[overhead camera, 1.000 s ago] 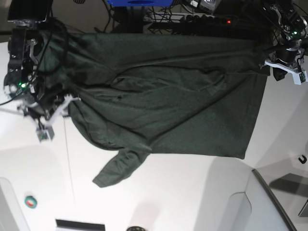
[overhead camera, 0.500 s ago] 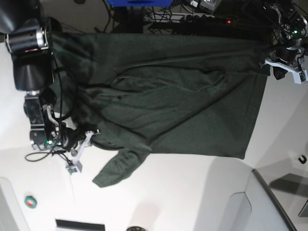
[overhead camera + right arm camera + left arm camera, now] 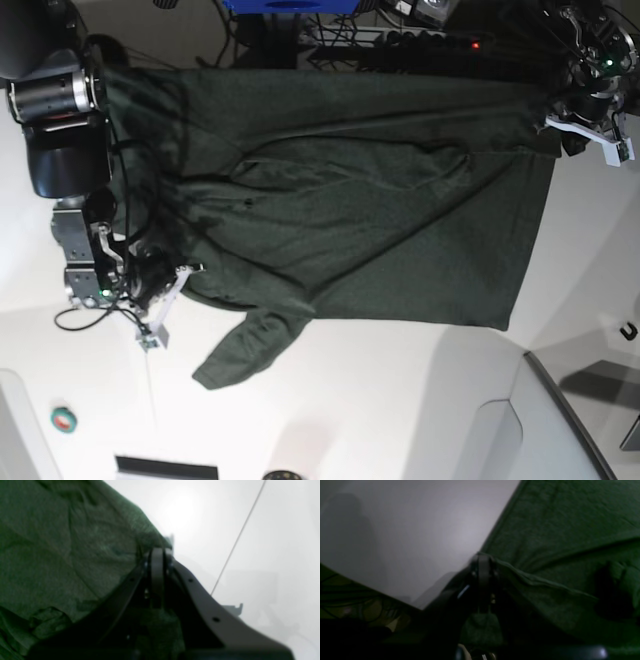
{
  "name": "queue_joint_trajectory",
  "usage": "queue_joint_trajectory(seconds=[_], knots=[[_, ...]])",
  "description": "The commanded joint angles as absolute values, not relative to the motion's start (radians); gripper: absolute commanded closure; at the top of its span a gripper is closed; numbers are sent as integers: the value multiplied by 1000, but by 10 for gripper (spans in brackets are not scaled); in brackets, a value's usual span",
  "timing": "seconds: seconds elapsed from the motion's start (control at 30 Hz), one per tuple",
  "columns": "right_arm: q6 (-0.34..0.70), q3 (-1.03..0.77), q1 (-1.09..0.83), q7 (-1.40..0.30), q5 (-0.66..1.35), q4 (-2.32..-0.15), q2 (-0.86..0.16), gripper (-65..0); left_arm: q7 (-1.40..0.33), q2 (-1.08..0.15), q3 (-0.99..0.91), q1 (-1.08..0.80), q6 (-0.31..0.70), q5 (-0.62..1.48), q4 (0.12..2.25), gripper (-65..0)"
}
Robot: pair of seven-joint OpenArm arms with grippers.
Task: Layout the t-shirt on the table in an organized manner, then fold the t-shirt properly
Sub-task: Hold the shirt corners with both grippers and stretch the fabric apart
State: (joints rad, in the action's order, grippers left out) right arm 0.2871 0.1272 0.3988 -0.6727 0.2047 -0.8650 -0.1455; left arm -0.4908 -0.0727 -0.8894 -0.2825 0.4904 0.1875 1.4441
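On the left of the base view, the right gripper (image 3: 168,292) sits at the shirt's lower shoulder edge, just above the loose sleeve, over the white bench near its left edge. Its jaws are fully closed, and the right wrist view shows them nipped onto the border of the plain dark green short-sleeved t-shirt (image 3: 350,210), a thin lip of cloth caught between them.

The shirt lies sideways across the large glossy white bench (image 3: 400,410), hem to the right, its far side reaching the bench's back edge. It is not flat yet — a long diagonal ridge crosses the chest, and one sleeve trails toward the front edge.

At the shirt's far right corner, the left gripper (image 3: 585,130) has its jaws closed tight on the hem corner; the left wrist view shows the cloth tented up to them.

The step in hand looks like spreading the shirt out. To do it well, I would draw the two grips apart evenly and low over the bench, stopping once the ridge flattens — this thin knit would likely stretch or slip from a small pinch if tugged hard.

The cloth is soft, matte and finely textured, draping in shallow folds; the bench is smooth and reflective, with a thin dark seam line (image 3: 237,540) across it.
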Motion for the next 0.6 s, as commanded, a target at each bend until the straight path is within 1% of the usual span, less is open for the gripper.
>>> queue_joint_trajectory(seconds=[0.0, 0.17, 0.2, 0.33, 0.37, 0.4, 0.57], knots=[[286, 119, 429, -656, 209, -898, -153, -6, -467, -88, -894, -282, 490, 199, 1460, 0], [286, 117, 381, -657, 209, -1006, -156, -18, -467, -90, -894, -282, 490, 199, 1463, 0], [286, 117, 375, -657, 209, -1018, -156, -39, -467, -90, -894, -282, 490, 199, 1466, 0], [286, 117, 372, -656, 209, -1017, -153, -227, -467, -90, -894, -282, 490, 199, 1466, 0], [286, 119, 372, -656, 209, -1012, -153, -260, -467, -91, -894, -282, 490, 199, 1468, 0], [286, 122, 374, -656, 209, -998, -153, -276, -467, -97, -894, -282, 490, 199, 1468, 0], [286, 124, 410, -648, 209, -905, -153, -276, -467, -104, -895, -282, 490, 199, 1468, 0]])
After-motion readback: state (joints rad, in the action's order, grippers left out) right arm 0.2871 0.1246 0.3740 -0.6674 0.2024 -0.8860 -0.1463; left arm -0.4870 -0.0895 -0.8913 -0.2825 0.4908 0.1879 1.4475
